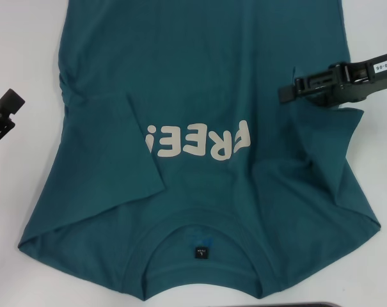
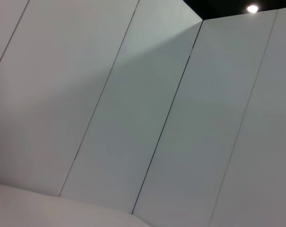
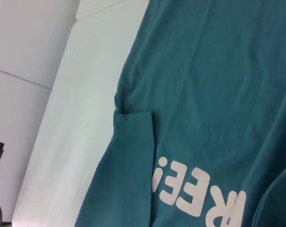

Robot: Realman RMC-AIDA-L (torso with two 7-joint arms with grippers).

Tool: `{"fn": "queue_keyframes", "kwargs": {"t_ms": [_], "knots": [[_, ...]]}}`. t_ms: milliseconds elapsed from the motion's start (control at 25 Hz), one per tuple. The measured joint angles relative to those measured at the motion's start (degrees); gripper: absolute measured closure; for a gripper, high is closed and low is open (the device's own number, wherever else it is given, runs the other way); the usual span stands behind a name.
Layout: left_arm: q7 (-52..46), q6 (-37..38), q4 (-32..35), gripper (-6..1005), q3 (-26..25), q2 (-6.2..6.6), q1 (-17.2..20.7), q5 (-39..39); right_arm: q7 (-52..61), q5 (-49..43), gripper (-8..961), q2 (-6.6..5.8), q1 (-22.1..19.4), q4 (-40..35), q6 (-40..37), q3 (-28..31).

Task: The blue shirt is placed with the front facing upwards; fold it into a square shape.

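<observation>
A blue shirt [image 1: 206, 96] is spread on a white table [image 1: 20, 51], chest side up, with its collar [image 1: 203, 231] nearest the robot, so the pale "FREE!" lettering [image 1: 196, 139] reads upside down in the head view. A small dark neck label [image 1: 201, 251] is seen inside the collar.

Only the left sleeve appears to be folded inward already. The left sleeve [image 1: 126, 144] lies over the chest, its hem touching the end of the lettering. The right sleeve [image 1: 324, 153] is still being turned in, and its edge sits looser and wrinkled. What is left, by this reading, is the rest of the right sleeve's fold, then the lengthwise fold — hem brought toward collar — before a square is made. The hem runs out of view at the far edge, so its state cannot be told.

The right tool [image 1: 294, 89] is stretched in from the right side and hovers over the shirt's right edge, just above the partly folded right sleeve and beside the start of the lettering. Its dark fingers point toward the shirt's middle and are spread wide, though whether cloth is still between them is hard to confirm. The right sleeve is still lifted at the tool.

The left tool [image 1: 2, 112] is parked off the shirt at the table's left edge — well apart from the cloth. It is open. The left wrist view is filled only by pale wall panels [image 2: 133, 118].
</observation>
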Motion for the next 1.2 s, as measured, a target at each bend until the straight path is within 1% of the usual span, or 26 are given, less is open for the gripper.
{"fn": "queue_keyframes", "kwargs": {"t_ms": [120, 280, 440, 640, 720, 760, 840, 880, 920, 960, 1000, 1040, 1120, 1200], "knots": [[0.0, -0.5, 0.0, 162, 0.0, -0.1, 0.0, 0.0, 0.4, 1.2, 87, -0.26, 0.3, -0.2, -1.2, 0.0], [0.1, -0.7, 0.0, 162, 0.0, -0.13, 0.0, 0.0, -1.9, 4.5, 86, -0.31, 1.2, 0.3, -4.3, -0.2], [0.1, -0.7, 0.0, 162, 0.0, -0.12, 0.0, 0.0, -2.2, 4.6, 84, -0.34, 1.2, 0.4, -4.5, -0.2], [0.0, -0.7, 0.0, 163, 0.0, -0.09, 0.0, 0.0, -1.6, 3.9, 83, -1.29, -0.4, -0.1, -3.0, 0.2], [0.0, -0.8, 0.0, 163, 0.0, -0.05, -0.2, 0.0, -3.6, 4.1, 82, -1.91, -2.0, -1.6, -2.7, 0.6], [-0.1, -0.8, 0.0, 163, 0.0, -0.03, -0.3, 0.0, -3.6, 4.1, 82, -1.91, -2.0, -1.6, -2.7, 0.6], [-0.4, -0.9, 0.0, 163, 0.0, 0.02, -0.4, 0.2, -12.7, 6.0, 81, -1.77, -4.3, -3.6, -2.4, 1.0], [-1.3, -0.9, -0.2, 163, 0.2, 0.14, -0.4, 0.4, -18.4, 8.0, 81, -1.21, -5.6, -4.6, -2.6, 1.6], [-2.8, -0.9, -0.5, 163, 0.5, 0.28, -0.5, 0.7, -18.4, 8.0, 80, -1.21, -5.6, -4.6, -2.6, 1.6], [-4.4, -0.9, -1.1, 163, 1.0, 0.5, -0.5, 1.0, -23.7, 9.9, 80, -0.5, -6.9, -5.6, -2.9, 2.2], [-7.1, -0.8, -2.0, 164, 1.6, 0.81, -0.5, 1.5, -32.5, 13.5, 80, 1.08, -9.2, -7.3, -3.5, 3.2], [-9.9, -0.5, -3.0, 164, 2.2, 1.18, -0.4, 2.0, -39.6, 16.6, 79, 2.22, -10.8, -8.5, -3.6, 4.0], [-14.8, 0.5, -4.5, 164, 3.1, 2.1, -0.3, 3.2, -54.6, 23.7, 79, 5.22, -14.7, -9.8, -3.3, 6.4], [-18.6, 1.6, -5.5, 164, 3.8, 3.03, -0.3, 4.4, -64.4, 29.6, 78, 7.41, -18.0, -9.5, -2.7, 8.6]]}}
